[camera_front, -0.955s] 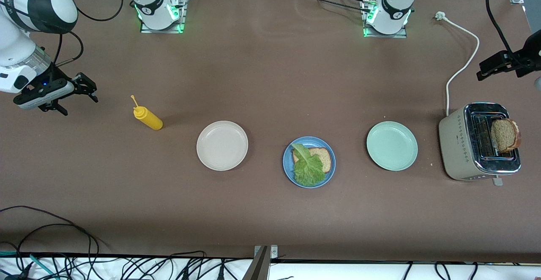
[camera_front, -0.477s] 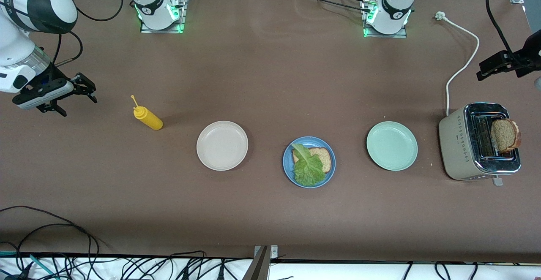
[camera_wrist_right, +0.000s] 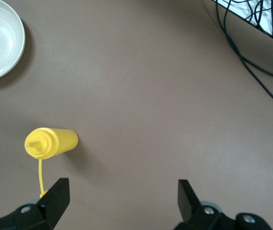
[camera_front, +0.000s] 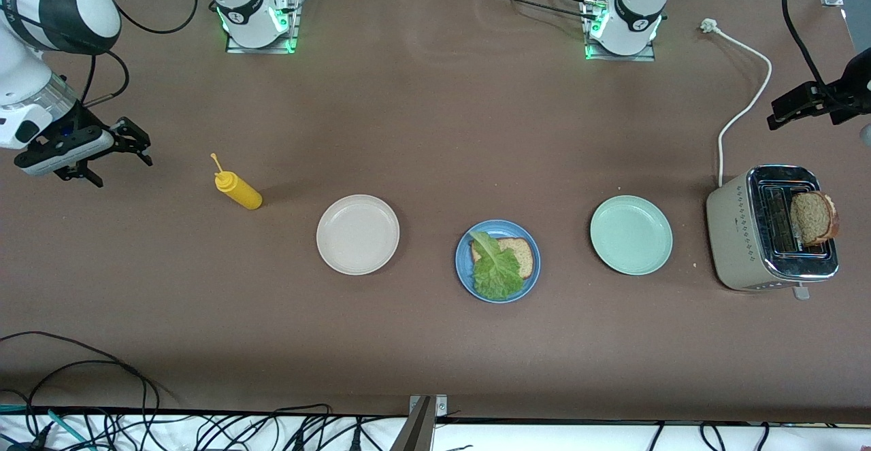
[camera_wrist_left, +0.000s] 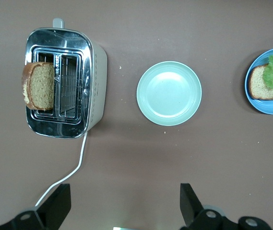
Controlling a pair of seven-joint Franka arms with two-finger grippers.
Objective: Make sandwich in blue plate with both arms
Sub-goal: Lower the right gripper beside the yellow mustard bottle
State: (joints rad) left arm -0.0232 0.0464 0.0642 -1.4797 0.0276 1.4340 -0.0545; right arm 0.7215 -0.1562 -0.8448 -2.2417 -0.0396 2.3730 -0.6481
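Front view: the blue plate [camera_front: 462, 271] sits mid-table between a beige plate [camera_front: 358, 234] and a mint plate [camera_front: 631, 235]. On it lies one bread slice [camera_front: 519, 254] with the lettuce leaf [camera_front: 497, 271] draped over its 8 o'clock part. The second slice [camera_front: 814, 218] stands in the toaster [camera_front: 742, 240] at the left arm's end. The right gripper [camera_front: 139, 145], fingers spread and empty, hovers over bare table at the right arm's end, at 10 o'clock from the yellow bottle [camera_front: 238, 190]. The left gripper [camera_front: 793, 107] hangs above the toaster's cord [camera_front: 738, 111]; I cannot tell its finger state here.

Left wrist view: the fingers [camera_wrist_left: 54, 207] are wide apart and hold nothing; the toaster [camera_wrist_left: 95, 81] and its slice [camera_wrist_left: 40, 86] lie below them.

Right wrist view: the bottle lies above the left one of the spread fingers [camera_wrist_right: 57, 199].

Risks, as I judge them: a grab on the upright slice could crush it or tip the toaster; a sloppy drop could shove the lettuce off the plate.
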